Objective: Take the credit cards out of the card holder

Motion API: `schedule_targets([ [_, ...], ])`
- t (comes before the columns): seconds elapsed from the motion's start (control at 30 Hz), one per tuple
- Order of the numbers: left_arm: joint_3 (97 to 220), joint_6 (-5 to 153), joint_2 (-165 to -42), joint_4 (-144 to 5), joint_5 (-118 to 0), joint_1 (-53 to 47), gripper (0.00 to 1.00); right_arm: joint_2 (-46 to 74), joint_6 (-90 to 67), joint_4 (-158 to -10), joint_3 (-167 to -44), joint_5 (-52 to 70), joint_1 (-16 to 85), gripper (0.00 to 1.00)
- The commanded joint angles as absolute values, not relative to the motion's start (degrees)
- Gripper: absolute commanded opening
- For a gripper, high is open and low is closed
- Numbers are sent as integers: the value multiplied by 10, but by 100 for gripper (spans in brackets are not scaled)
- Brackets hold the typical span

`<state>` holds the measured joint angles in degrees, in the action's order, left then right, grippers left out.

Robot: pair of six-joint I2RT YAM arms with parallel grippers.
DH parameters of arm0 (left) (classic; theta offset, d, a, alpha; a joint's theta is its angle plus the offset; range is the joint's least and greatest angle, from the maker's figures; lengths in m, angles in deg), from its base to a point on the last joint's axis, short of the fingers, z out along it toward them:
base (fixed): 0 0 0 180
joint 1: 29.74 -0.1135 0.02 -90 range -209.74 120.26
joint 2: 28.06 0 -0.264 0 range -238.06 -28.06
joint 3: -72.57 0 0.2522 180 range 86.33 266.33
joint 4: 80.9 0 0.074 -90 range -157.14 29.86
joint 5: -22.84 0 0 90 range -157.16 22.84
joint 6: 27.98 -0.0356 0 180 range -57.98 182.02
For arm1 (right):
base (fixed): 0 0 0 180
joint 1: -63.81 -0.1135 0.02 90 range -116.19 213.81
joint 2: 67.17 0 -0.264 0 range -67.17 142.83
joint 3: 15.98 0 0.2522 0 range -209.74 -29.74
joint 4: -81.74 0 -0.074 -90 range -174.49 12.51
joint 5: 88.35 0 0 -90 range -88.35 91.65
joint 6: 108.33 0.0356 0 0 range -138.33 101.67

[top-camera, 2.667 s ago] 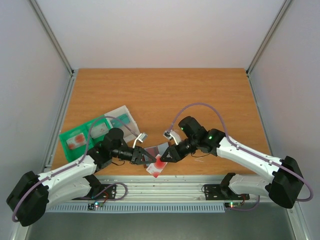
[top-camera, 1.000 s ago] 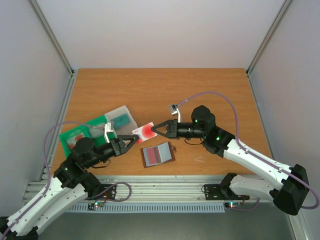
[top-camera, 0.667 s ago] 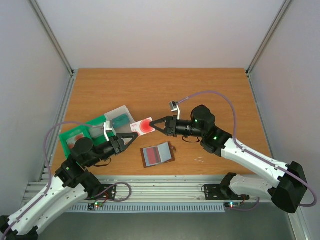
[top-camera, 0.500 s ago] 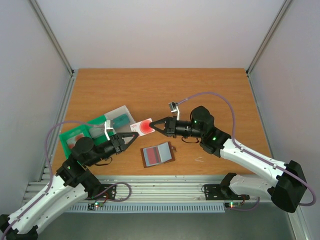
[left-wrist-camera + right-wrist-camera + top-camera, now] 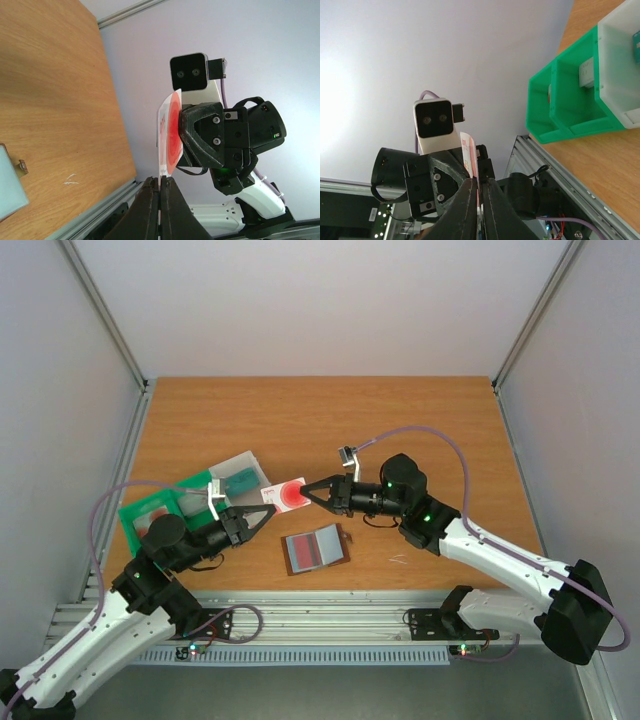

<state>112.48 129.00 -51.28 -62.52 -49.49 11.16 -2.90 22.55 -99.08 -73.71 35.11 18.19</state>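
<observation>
Top external – credit card (image 5: 289,495) held in mid-air, both arms on it.
Red-blotched face up; right gripper (image 5: 306,494) clamped on one edge, left gripper (image 5: 271,511) nipped on the opp. edge – card holder (image 5: 316,548) open flat on table (image 5: 420,420) just beside, green tray (image 5: 138,512) further left.

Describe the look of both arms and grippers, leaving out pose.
The left arm and right arm have white shells with black joints. The left gripper and right gripper are black, with triangular fingers. A lilac cable loops along each arm; a green light glows on the right.
</observation>
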Motion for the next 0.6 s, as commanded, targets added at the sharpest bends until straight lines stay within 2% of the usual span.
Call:
schedule_targets([
  [0.0, 1142, 1266, -514, -607, -497, 113, 0, -35, 203, -999, -730, 357, 183, 10],
  [0.13, 1151, 1251, -507, -573, -500, 113, 0, -52, 188, -975, -720, 349, 183, 27],
  [0.27, 1166, 1246, -499, -513, -515, 113, 0, -74, 168, -936, -716, 349, 183, 56],
  [0.5, 1254, 1173, -545, -322, -558, 112, 0, -125, 135, -870, -700, 331, 183, 97],
  [0.57, 1277, 1155, -560, -282, -576, 111, 0, -136, 122, -851, -701, 325, 183, 98],
])
